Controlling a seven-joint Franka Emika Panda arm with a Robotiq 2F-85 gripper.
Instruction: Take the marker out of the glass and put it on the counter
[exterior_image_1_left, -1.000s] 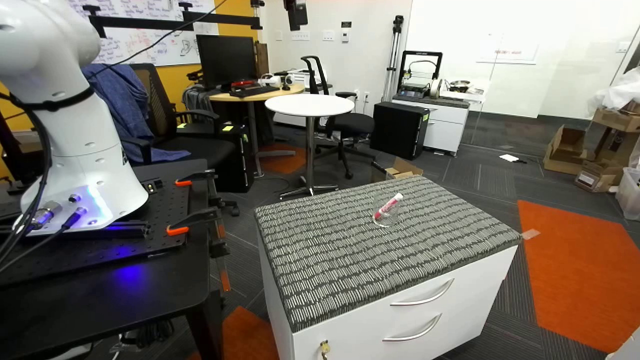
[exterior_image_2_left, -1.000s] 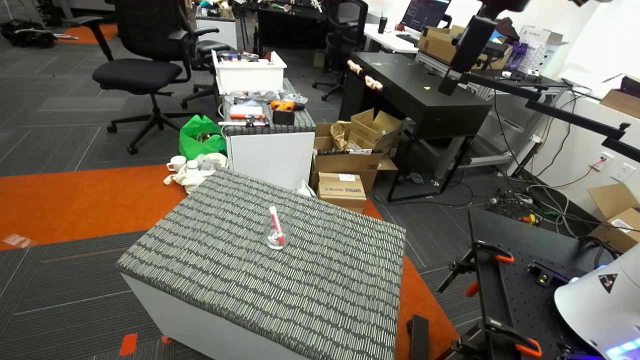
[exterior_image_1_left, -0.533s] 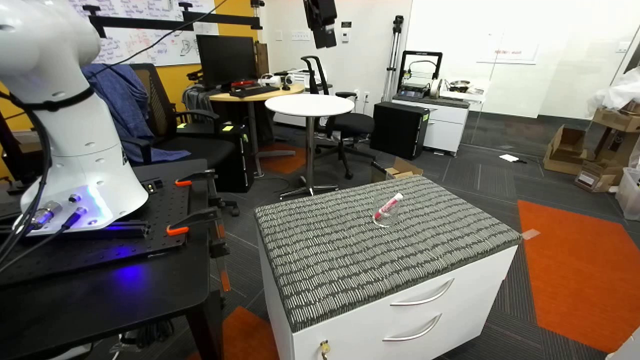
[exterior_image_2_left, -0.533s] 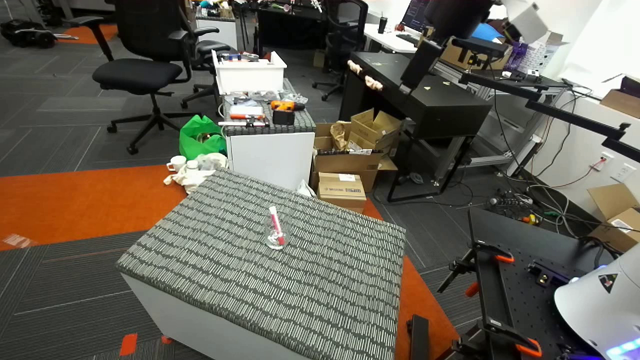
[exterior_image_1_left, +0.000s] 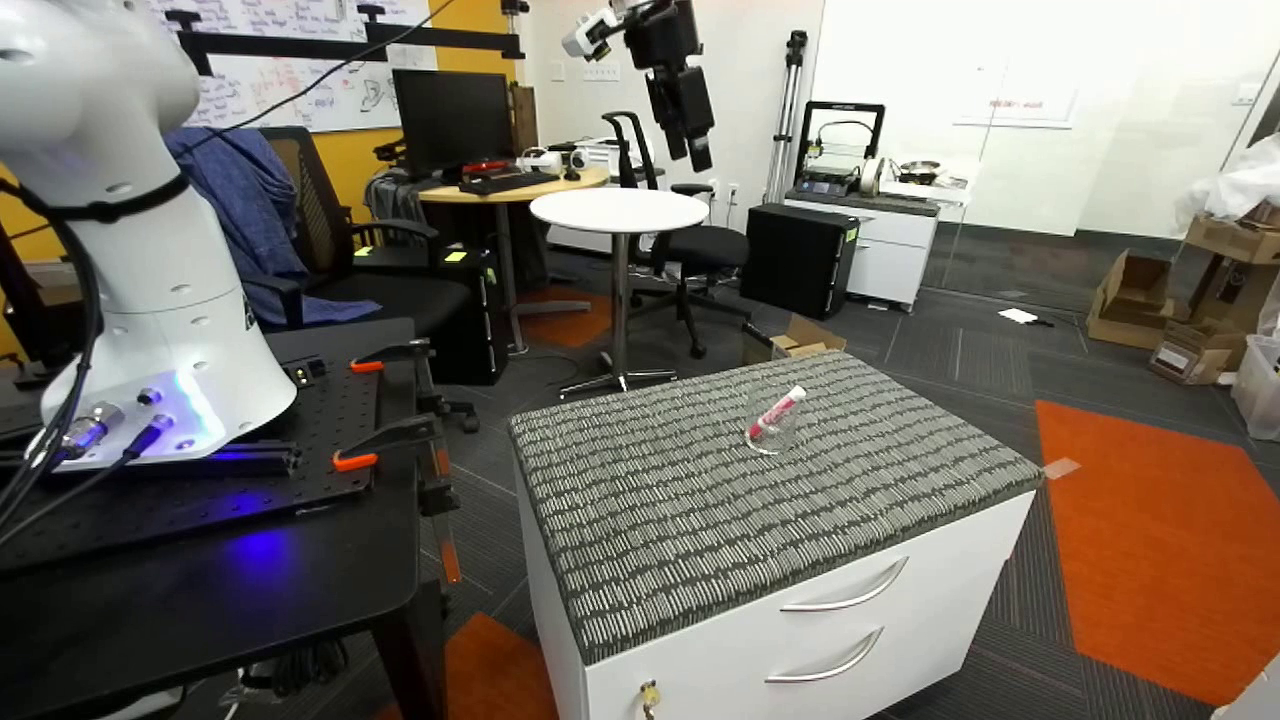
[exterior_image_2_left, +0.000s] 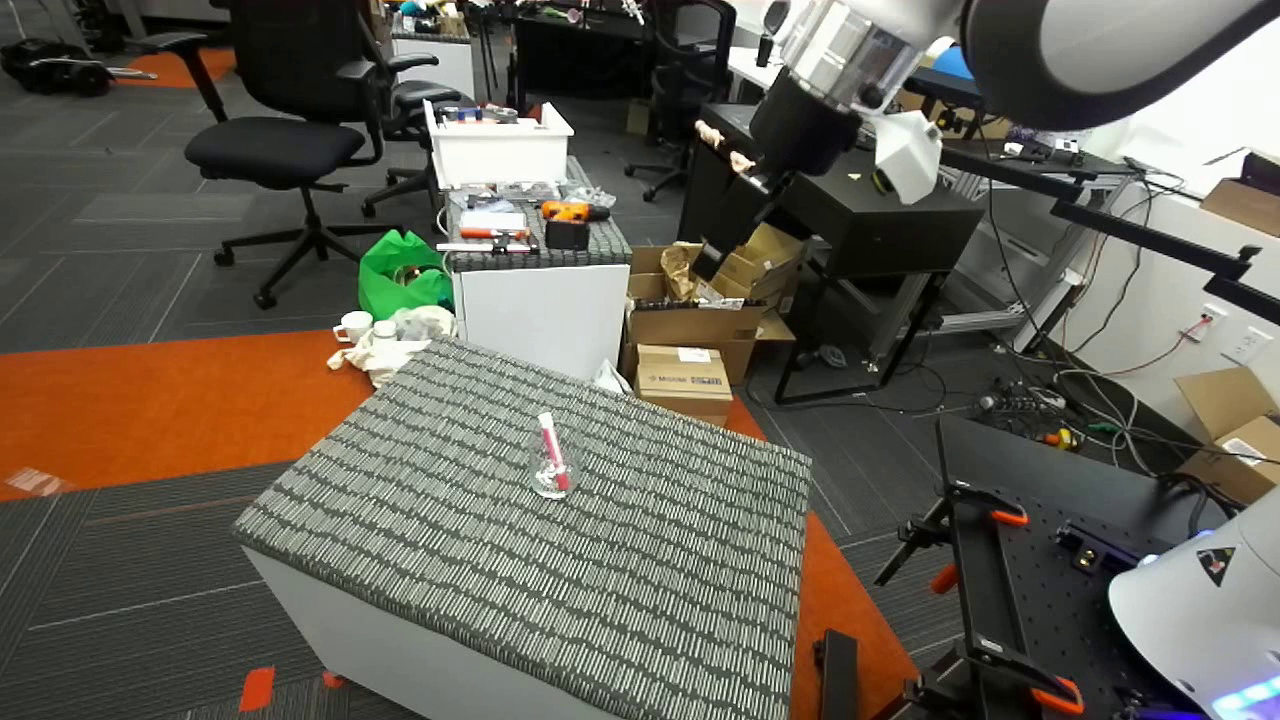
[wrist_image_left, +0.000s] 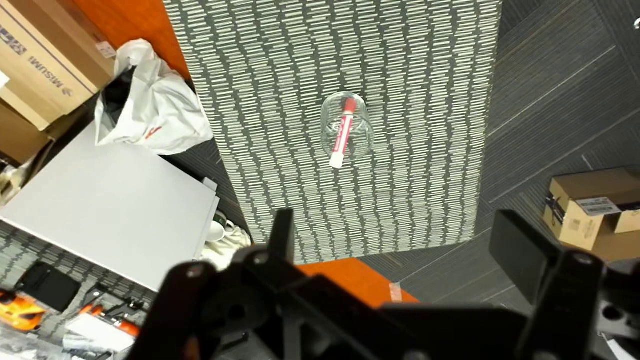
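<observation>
Short thin red marker (wrist_image_left: 344, 131) with a whitish end, tilted inside a small clear see-through drinking glass (wrist_image_left: 361, 134), pale end uppermost in both exterior views; glass faint there, hard to tell where its rim runs. Glass upright on the low white counter (exterior_image_1_left: 770, 530) with drawers and a grey ribbed top. Black jaws spread wide in the wrist view, hanging in the air well apart from glass and marker, at the end of a white robot arm (exterior_image_1_left: 170, 260) whose base stands on a black workbench (exterior_image_1_left: 330, 580) near the counter.
</observation>
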